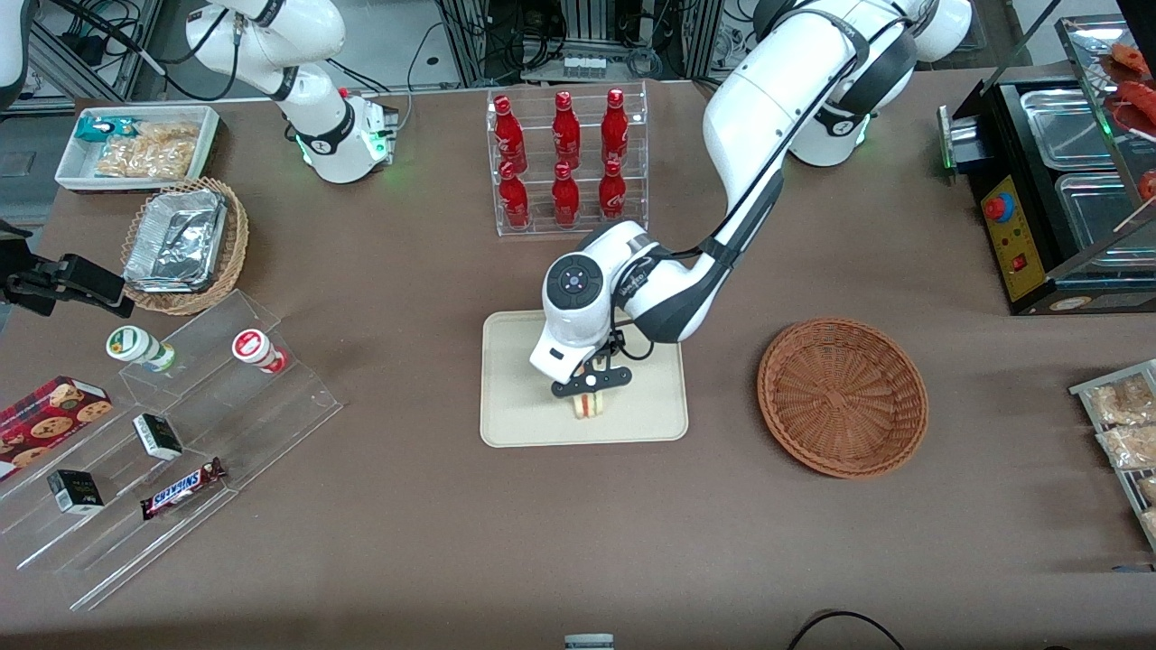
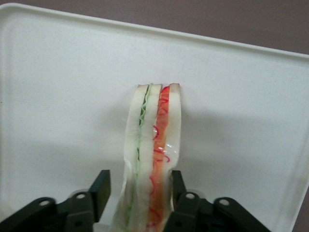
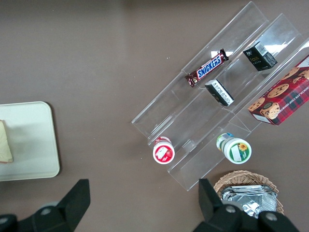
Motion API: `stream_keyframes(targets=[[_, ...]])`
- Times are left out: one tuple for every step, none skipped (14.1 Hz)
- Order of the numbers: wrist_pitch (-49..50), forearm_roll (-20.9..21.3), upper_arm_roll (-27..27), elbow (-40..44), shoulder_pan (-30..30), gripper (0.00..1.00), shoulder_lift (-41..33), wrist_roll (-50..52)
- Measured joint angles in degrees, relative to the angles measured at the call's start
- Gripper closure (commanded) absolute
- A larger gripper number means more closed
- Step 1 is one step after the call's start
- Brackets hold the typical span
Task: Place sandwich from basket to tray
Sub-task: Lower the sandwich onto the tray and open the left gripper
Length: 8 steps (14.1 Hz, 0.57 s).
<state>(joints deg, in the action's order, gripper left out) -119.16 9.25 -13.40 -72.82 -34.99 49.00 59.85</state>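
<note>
my end effector (image 1: 591, 390) is low over the tray (image 1: 515, 415), fingers (image 2: 100, 189) either side of the sandwich (image 1: 588, 405) — one finger looks just off the bread, so i read the grip as released or releasing, not clamped. sandwich (image 2: 153, 154) stands on its cut edge on the tray (image 2: 63, 96), nearer the front camera than the tray's middle.

step in hand looks like let-go and retreat: spread the fingers fully, then lift straight up so neither pad drags the wedge over — it's tall and narrow, likely tippy.

containers: basket (image 1: 842, 395), toward my arm's end of the counter (image 1: 406, 542), shows nothing in it. tray holds only the sandwich. tan wicker basket (image 1: 232, 260) toward the parked arm's end holds foil containers.
</note>
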Motion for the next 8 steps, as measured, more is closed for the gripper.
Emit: stream_keyframes(targets=[[-0.09, 0.02, 0.10, 0.09, 0.00, 0.00, 0.03, 0.00], [-0.14, 0.04, 0.24, 0.31, 0.01, 0.00, 0.03, 0.00], [-0.20, 0.06, 0.46, 0.78, 0.04, 0.00, 0.03, 0.00], [-0.21, 0.10, 0.81, 1.49, 0.07, 0.00, 0.01, 0.00], [-0.21, 0.15, 1.52, 2.25, 0.06, 0.00, -0.03, 0.00], [-0.19, 0.21, 2.48, 2.99, 0.08, 0.00, -0.19, 0.00], [-0.15, 0.24, 3.39, 3.54, 0.11, 0.00, -0.59, -0.02], [0.18, 0.27, 4.22, 3.97, 0.18, 0.00, -1.31, -0.02]])
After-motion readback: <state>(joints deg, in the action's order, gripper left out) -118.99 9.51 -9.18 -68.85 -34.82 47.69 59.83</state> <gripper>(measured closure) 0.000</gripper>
